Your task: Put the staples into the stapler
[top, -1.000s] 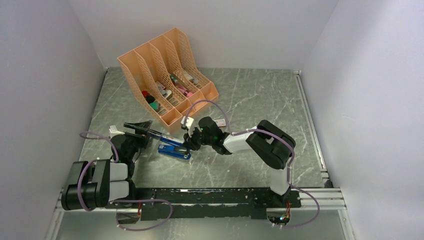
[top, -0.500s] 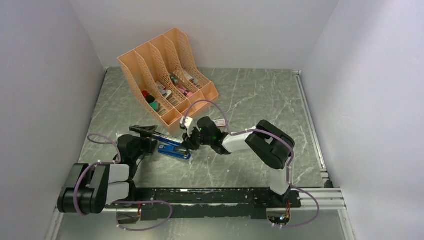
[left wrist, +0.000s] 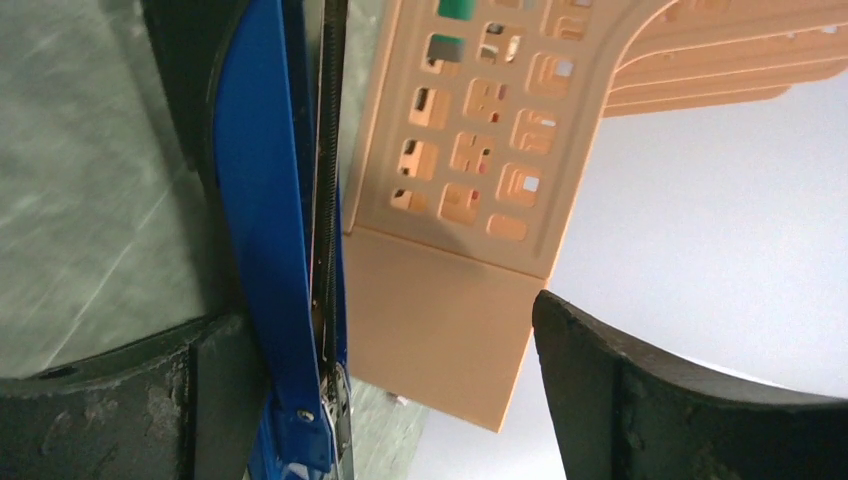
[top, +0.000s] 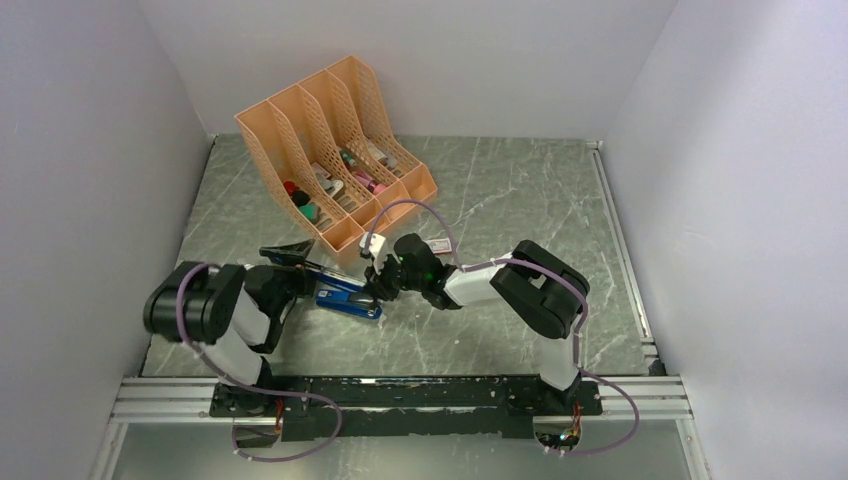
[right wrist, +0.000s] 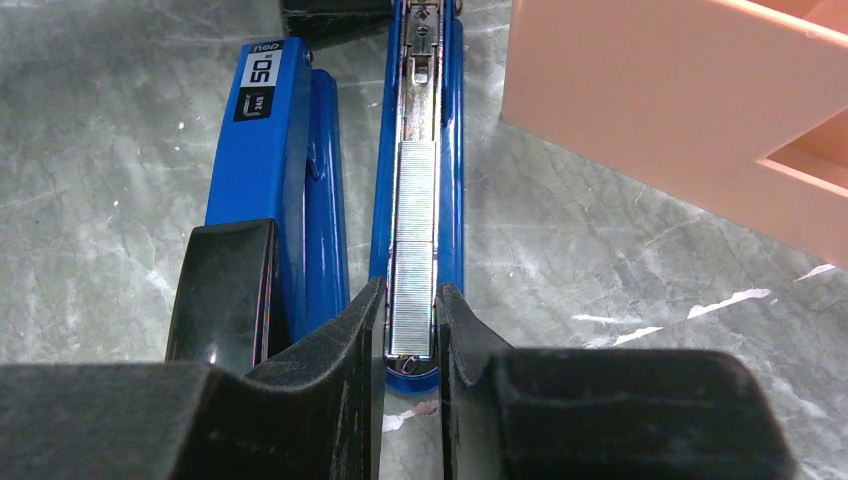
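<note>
Two arms meet at a blue metal stapler [top: 348, 297] lying opened out on the grey-green marbled tabletop [top: 500, 190], just in front of a peach plastic four-slot file organiser [top: 330, 150]

At the left, the overhead camera places the left gripper [top: 285, 260] at the stapler's left end but does not show how its fingers stand. The left wrist camera does. There the left gripper [left wrist: 385, 320] is spread wide, and a long blue arm of the stapler [left wrist: 265, 250] runs along the inner face of one black finger [left wrist: 120, 400]. The other finger [left wrist: 650, 400] stands well apart from it, with the organiser's peach wall [left wrist: 450, 330] showing in the gap

From above, the stapler's middle is only a blue shape, too small to show any contents. The right wrist camera looks straight down it. A second, closed blue stapler with a label lies on the left and the open magazine channel [right wrist: 420, 100] just beside it. A strip of silvery-grey metal staples [right wrist: 415, 240] sits in that channel

The right gripper [right wrist: 410, 310] is closed narrowly on the near end of the staples, one black fingertip [right wrist: 350, 340] on each side, and the rest of the strip reaches away from it along the channel. The overhead view puts the right gripper [top: 378, 285] at the stapler's right end, with a small white-and-red cardboard box [top: 437, 245] on the tabletop just behind the arm
</note>
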Controlling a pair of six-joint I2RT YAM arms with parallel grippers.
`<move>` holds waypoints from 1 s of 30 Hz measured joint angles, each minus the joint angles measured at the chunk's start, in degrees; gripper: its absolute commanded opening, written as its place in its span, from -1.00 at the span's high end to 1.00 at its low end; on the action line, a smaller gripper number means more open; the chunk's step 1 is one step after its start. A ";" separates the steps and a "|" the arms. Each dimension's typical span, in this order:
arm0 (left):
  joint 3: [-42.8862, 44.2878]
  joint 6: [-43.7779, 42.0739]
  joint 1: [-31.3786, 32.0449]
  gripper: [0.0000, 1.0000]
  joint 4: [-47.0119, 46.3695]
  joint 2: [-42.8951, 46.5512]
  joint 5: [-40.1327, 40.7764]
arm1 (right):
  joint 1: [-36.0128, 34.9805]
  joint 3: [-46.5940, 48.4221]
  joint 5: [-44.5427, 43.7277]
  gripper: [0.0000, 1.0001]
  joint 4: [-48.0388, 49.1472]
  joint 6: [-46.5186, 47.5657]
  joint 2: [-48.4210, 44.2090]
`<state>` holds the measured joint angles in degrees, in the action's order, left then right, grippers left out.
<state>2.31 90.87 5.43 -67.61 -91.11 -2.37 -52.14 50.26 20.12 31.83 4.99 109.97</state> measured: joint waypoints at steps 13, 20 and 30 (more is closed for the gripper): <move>1.40 -1.88 0.24 -0.86 -21.20 -17.51 2.62 | 0.02 0.31 -1.53 1.00 0.02 -0.24 0.20; 1.33 -2.25 -0.35 -0.68 -20.94 -16.81 1.88 | 0.02 0.39 -1.46 1.00 0.15 -0.24 0.33; -0.42 -7.30 -1.11 -0.47 -20.63 -15.54 1.53 | -0.07 0.52 -0.17 1.00 0.22 0.04 0.55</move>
<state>1.89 83.57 4.32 -88.25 -106.65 -0.84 -52.21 50.78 19.94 32.05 5.04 110.52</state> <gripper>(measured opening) 0.747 0.234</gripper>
